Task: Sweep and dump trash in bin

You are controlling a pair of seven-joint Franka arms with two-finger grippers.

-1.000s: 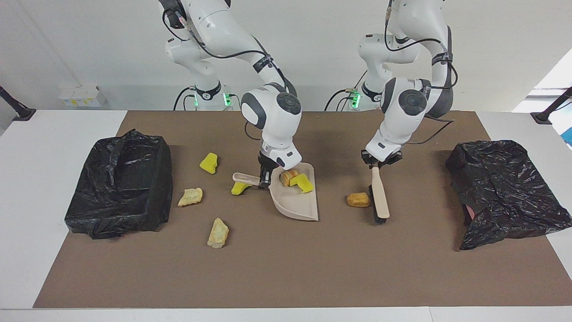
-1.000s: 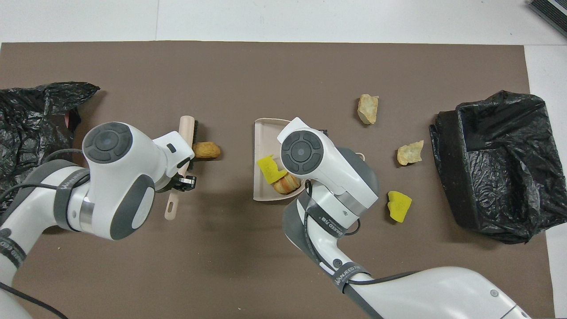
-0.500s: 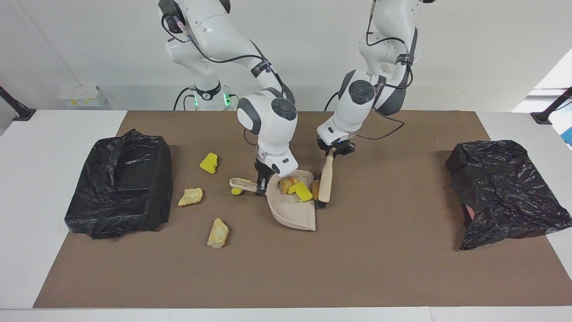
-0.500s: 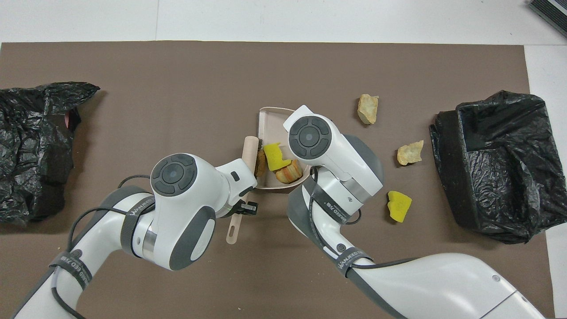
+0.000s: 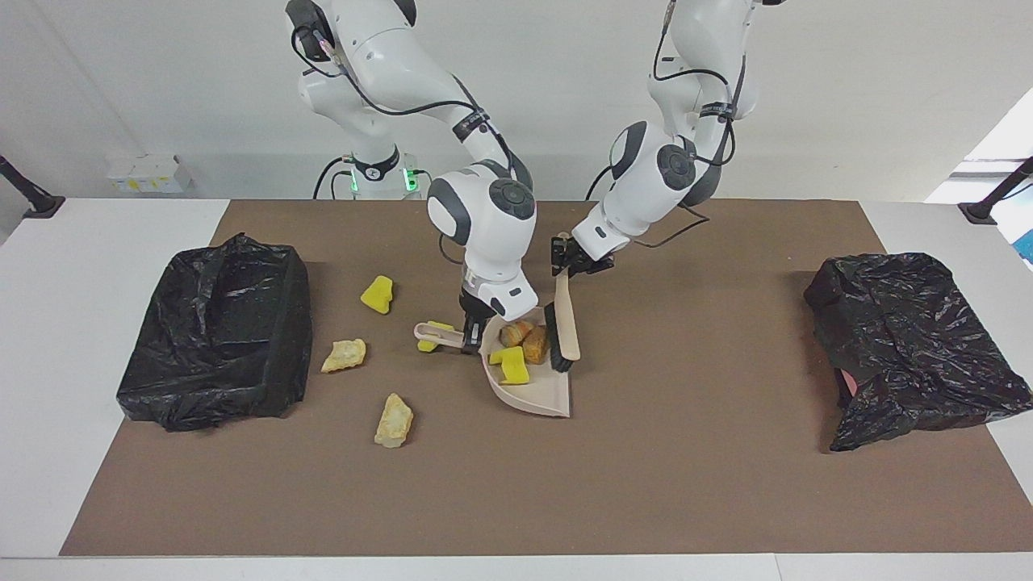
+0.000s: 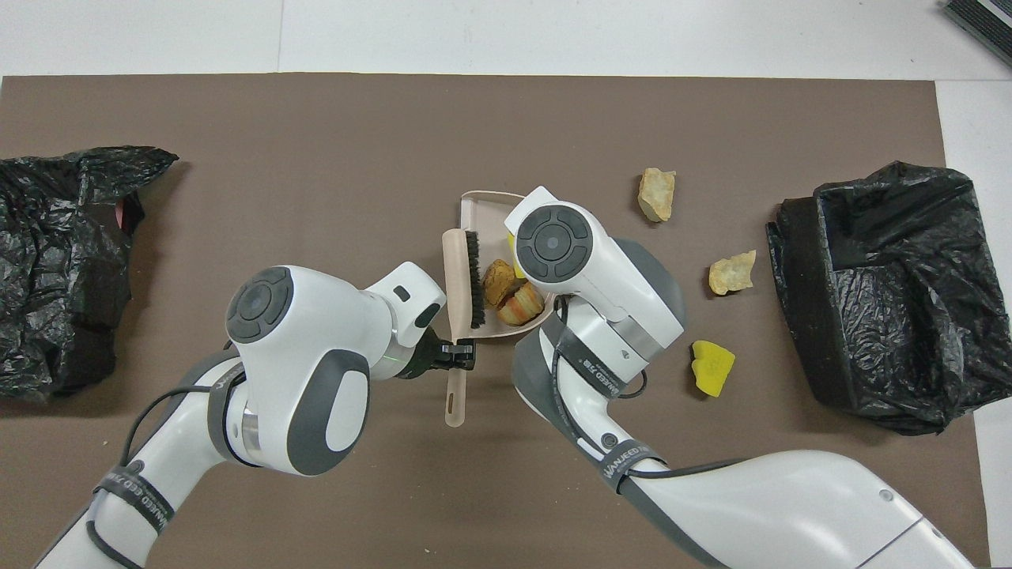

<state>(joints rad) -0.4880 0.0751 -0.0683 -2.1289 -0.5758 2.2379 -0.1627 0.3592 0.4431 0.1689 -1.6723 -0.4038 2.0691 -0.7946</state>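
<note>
A brown mat (image 5: pixel 726 484) covers the white table (image 5: pixel 73 266) before a plain white wall (image 5: pixel 161 73)

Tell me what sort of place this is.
Probably a robotics lab bench staged for a cleaning trial. The white table carries a brown mat, with black bag-lined bins at its ends. The left gripper holds a wooden hand brush; the right gripper holds a beige plastic dustpan.

Brush (image 5: pixel 562 323) over dustpan (image 5: pixel 539 395) — chunks (image 5: pixel 523 343) inside
</note>
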